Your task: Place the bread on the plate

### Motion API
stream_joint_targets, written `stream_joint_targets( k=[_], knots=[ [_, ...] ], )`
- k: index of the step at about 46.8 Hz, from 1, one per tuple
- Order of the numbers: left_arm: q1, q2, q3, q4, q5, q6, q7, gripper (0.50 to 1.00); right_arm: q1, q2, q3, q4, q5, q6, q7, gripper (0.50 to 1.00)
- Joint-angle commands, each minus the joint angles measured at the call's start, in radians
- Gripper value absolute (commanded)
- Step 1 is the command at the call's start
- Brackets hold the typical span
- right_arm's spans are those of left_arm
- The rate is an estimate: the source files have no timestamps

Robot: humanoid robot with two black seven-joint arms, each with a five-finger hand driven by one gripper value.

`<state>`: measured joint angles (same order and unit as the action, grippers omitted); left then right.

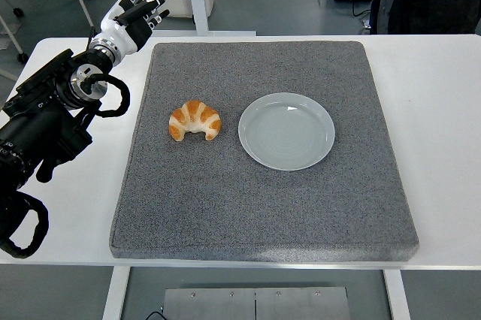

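A curved croissant, golden with pale stripes, lies on a grey mat of rough, speckled texture, just left of the plate and not touching it. The plate is round, smooth and pale grey-blue. The left hand hangs over the table's far left corner, fingers extended, holding nothing.

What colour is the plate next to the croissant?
The plate is plain pale grey-blue with no pattern, seen clearly in the head view.
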<state>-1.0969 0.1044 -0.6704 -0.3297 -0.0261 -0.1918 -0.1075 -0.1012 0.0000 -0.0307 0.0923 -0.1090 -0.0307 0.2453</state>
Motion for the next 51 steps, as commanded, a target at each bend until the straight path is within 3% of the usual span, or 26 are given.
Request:
stream_joint_targets(
  k=[1,39,46,51],
  knots=[
    [0.002,0.0,0.0,0.0,0.0,0.0,0.0,1.0,0.0,0.0,0.0,0.0,0.0,0.0,0.0,1.0],
    [0.014,0.041,-0.015,-0.005,0.003,-0.026,-0.008,1.0,0.0,0.0,0.0,0.0,0.0,0.0,0.0,1.0],
    [0.034,0.064,-0.005,-0.081,0.015,-0.024,-0.006,1.0,0.0,0.0,0.0,0.0,-0.001,0.0,0.0,1.0],
    [0.046,0.152,0.017,-0.192,0.023,-0.026,0.003,1.0,0.0,0.0,0.0,0.0,0.0,0.0,0.0,1.0]
  ],
)
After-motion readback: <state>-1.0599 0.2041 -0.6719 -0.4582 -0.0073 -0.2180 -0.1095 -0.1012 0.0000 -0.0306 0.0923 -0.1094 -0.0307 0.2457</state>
